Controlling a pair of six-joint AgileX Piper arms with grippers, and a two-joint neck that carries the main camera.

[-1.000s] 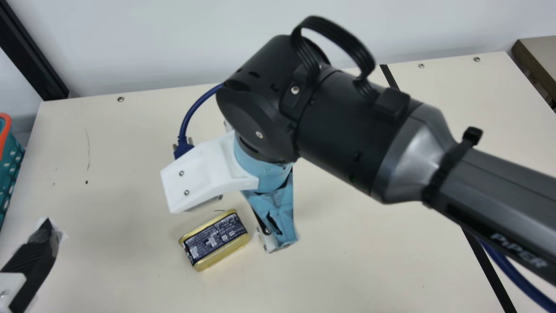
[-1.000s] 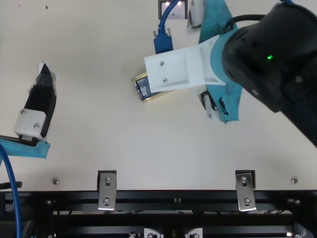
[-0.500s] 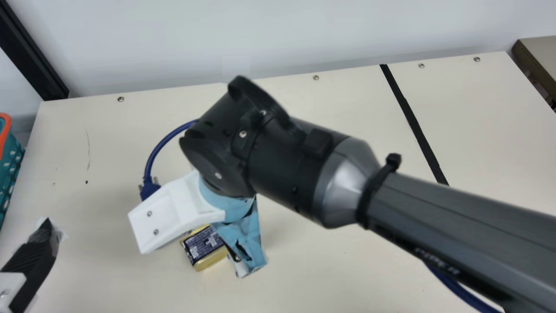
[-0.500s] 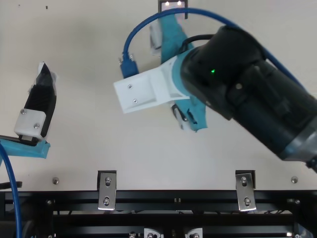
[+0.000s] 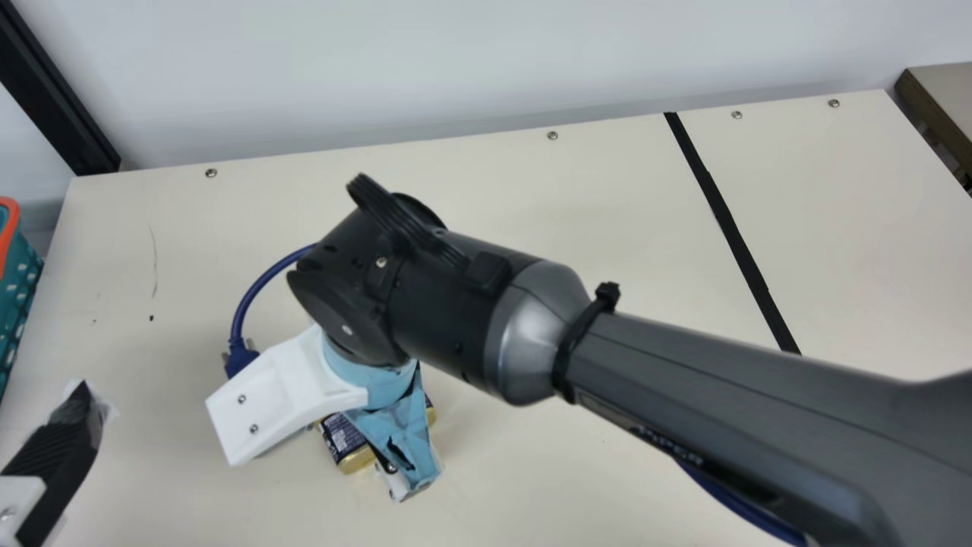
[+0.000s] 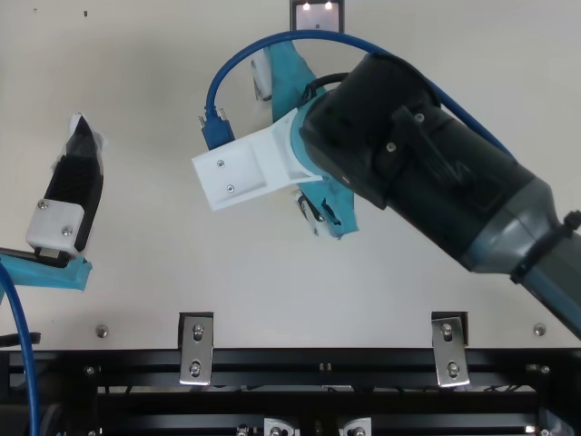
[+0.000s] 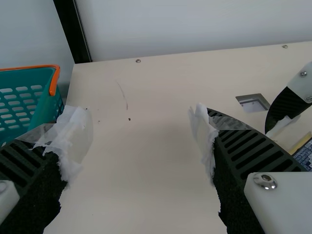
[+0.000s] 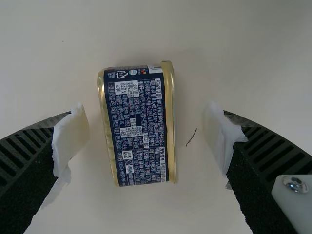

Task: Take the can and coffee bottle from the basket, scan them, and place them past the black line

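My right gripper (image 5: 402, 448) is over the can (image 5: 342, 442) in the main view and partly covers it. In the right wrist view the can (image 8: 139, 126) lies on the table between the spread fingers of my right gripper (image 8: 147, 139), with space on both sides. The left wrist view catches an end of the can (image 7: 305, 155) beside one finger of the right arm. My left gripper (image 5: 57, 460) is at the main view's lower left, away from the can; in the left wrist view my left gripper (image 7: 139, 139) stands open with bare table between its fingers.
A teal basket with an orange rim (image 5: 9, 235) stands at the left edge. The black line (image 5: 733, 228) crosses the table on the right, partly behind my right arm. A framed square window (image 6: 318, 16) is set in the table beyond the right gripper.
My right arm has moved left and toward the table's near side, coming over the can and covering more of it. The left arm has kept still, and the can lies where it was.
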